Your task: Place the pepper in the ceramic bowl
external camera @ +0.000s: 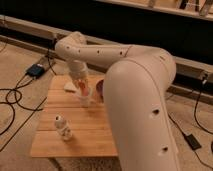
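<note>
- The table (75,137) is a small wooden top of pale, slatted boards, matte, with square corners; it stands on a speckled floor crossed by dark cables (15,95).
- The robot arm (135,95) is smooth, rounded white plastic, dotted with small dark holes; its bulk covers the table's right side.
- The gripper (85,92) hangs over the left part of the table's far half, pinched tight around the pepper (83,90), a small glossy red-orange shape seen between the fingers.
- The ceramic bowl (100,89), dark maroon and round, sits just right of the gripper near the far edge, partly hidden by the arm.
- A pale flat item (70,86) lies at the far left edge.
- A small white bottle-like object with dark marks (63,127) stands near the front left corner; bare boards lie between it and the gripper.
</note>
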